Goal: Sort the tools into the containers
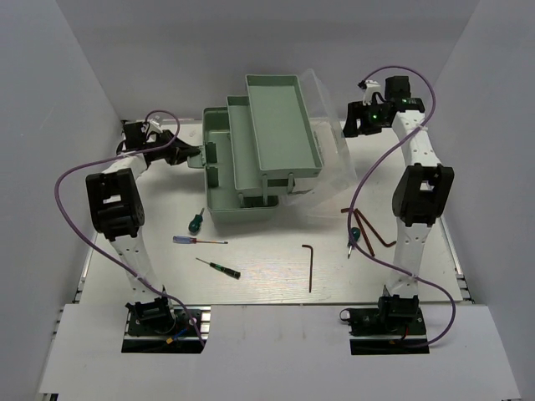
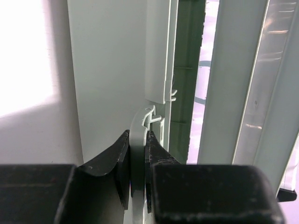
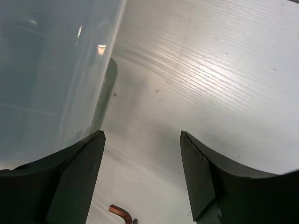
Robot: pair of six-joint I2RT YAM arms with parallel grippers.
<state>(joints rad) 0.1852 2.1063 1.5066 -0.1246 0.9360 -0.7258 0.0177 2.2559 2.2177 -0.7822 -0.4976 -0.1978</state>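
White walls close round the pale surface (image 1: 267, 288), and at its far middle stands the green toolbox (image 1: 251, 159), its tiers fanned out and its translucent lid (image 1: 330, 109) thrown open to the right. None of the tools is in a tray yet. Near my left arm lie a green-handled screwdriver (image 1: 196, 220), a blue-purple one (image 1: 199, 241) and a dark one (image 1: 219, 267). A dark hex key (image 1: 309, 267) lies alone toward the middle. By my right arm are reddish-brown hex keys (image 1: 374, 227) and a second green screwdriver (image 1: 354, 237).

My left fingers (image 2: 117, 161) are pressed together on a pale plastic strip (image 2: 138, 135) at the toolbox's left end. I cannot tell whether it is the handle or a link of a tier. My right fingers (image 3: 79, 163) are spread with nothing between them. They hang over bare surface just beside the lid, and the bent end of a reddish key shows at the bottom edge of that wrist view.

I judge the step in hand to be opening or steadying the box, with the sorting itself not begun. The next move likely calls for my right arm to draw back toward the keys near its base, drop low, and close across a thin shank lying flat. That leaves little to grip, so the fingers must come down square.
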